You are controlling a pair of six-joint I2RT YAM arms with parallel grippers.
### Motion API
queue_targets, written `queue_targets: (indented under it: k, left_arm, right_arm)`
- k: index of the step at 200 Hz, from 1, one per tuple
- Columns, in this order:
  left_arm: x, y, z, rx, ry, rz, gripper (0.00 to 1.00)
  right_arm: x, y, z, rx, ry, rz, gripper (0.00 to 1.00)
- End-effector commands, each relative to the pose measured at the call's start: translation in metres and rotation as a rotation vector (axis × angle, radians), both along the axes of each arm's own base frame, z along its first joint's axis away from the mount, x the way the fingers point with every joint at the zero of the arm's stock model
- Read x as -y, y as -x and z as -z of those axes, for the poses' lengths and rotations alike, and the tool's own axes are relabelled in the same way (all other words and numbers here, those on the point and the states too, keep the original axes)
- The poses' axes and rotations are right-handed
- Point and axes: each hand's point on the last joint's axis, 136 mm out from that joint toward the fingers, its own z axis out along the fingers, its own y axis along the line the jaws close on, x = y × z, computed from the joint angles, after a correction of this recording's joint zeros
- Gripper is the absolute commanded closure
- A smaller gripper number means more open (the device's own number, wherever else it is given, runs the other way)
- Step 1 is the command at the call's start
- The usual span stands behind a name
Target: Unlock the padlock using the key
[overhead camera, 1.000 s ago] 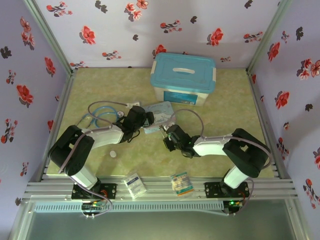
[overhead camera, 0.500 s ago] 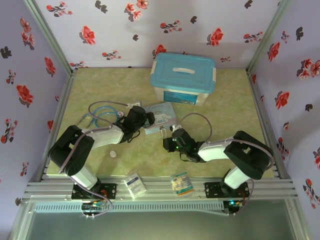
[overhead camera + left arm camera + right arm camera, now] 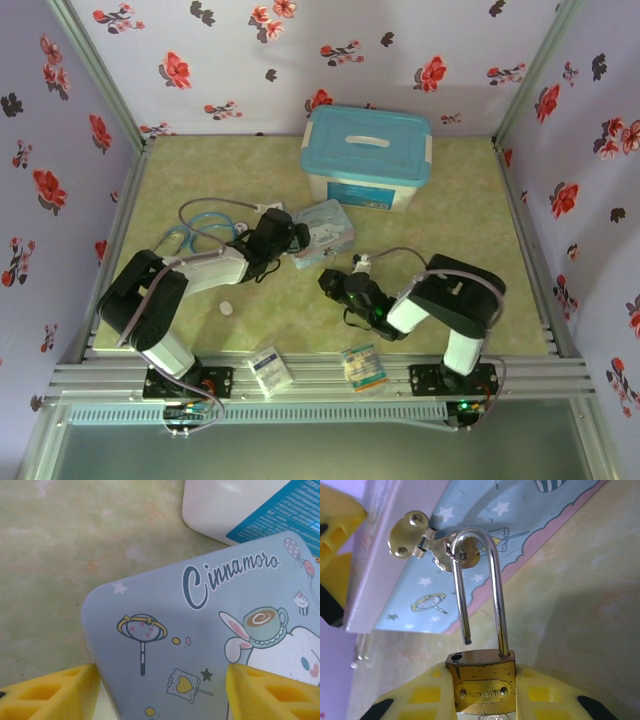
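The padlock point(image 3: 481, 686) is a small brass block, and my right gripper point(image 3: 481, 692) is shut on its body between yellow fingers point(image 3: 420, 696). Its silver shackle point(image 3: 496, 590) stands open: one leg is out of the body, and the loop hangs through the gold hasp point(image 3: 412, 540) of the pale-blue cartoon tin point(image 3: 485, 510). In the top view my right gripper point(image 3: 335, 284) sits just in front of the tin point(image 3: 328, 222). My left gripper point(image 3: 162, 690) is part open at a corner of the tin point(image 3: 200, 630), at its left end point(image 3: 292, 240). The key is hidden.
A white box with a blue lid point(image 3: 367, 158) stands behind the tin, and its wall point(image 3: 235, 510) is close ahead of my left gripper. A blue hose coil point(image 3: 205, 225) lies at the left. A white disc point(image 3: 227, 309) and two small packets point(image 3: 270, 367) point(image 3: 362, 365) lie near the front rail.
My right arm has folded back towards its base, and its gripper has slid slightly left and nearer. The tin has turned a little. The left gripper has stayed on the tin.
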Motion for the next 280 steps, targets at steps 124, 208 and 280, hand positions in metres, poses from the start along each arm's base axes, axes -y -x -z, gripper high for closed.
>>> queue_targets:
  k: [124,208,280]
  left_arm:
    - [0.043,-0.07,0.002,-0.008,-0.257,0.22,0.2]
    - [0.059,-0.038,0.041,0.001,-0.278,0.35,0.27]
    - [0.05,-0.004,0.099,-0.016,-0.384,0.443,0.32]
  right_arm:
    - [-0.042,0.025,0.018,-0.016,-0.046,-0.01,1.0]
    - [-0.032,0.012,0.037,-0.046,-0.113,0.051,1.0]
    - [-0.007,0.001,0.011,0.07,-0.091,0.192,1.0]
